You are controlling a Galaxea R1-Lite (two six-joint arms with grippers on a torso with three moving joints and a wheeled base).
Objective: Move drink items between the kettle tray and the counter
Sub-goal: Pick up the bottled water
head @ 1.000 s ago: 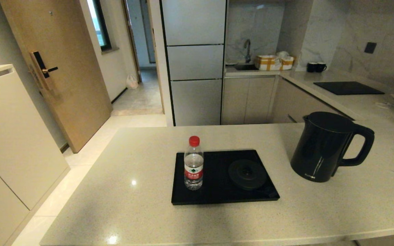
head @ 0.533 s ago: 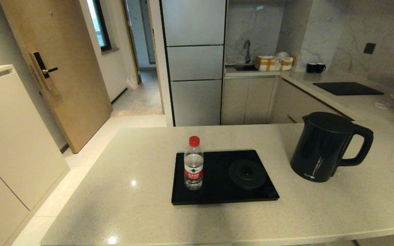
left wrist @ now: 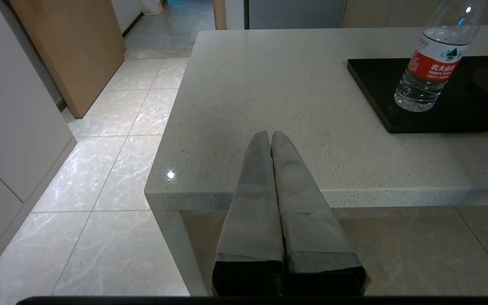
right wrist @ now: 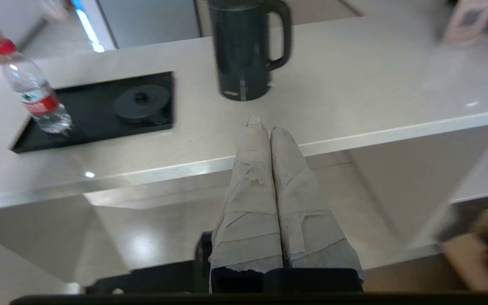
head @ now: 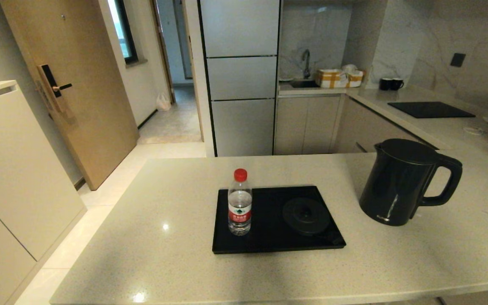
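The black kettle stands upright on the beige counter, to the right of the black tray. The water bottle with its red cap stands upright on the tray's left part, beside the round base disc, which is bare. Neither arm shows in the head view. My left gripper is shut and empty, low at the counter's near left edge, with the bottle far ahead. My right gripper is shut and empty at the counter's near edge, short of the kettle.
Beyond the counter are grey cabinets, a sink with tap, a yellow checked box, two small black mugs and a flat black cooktop. A wooden door and tiled floor lie to the left.
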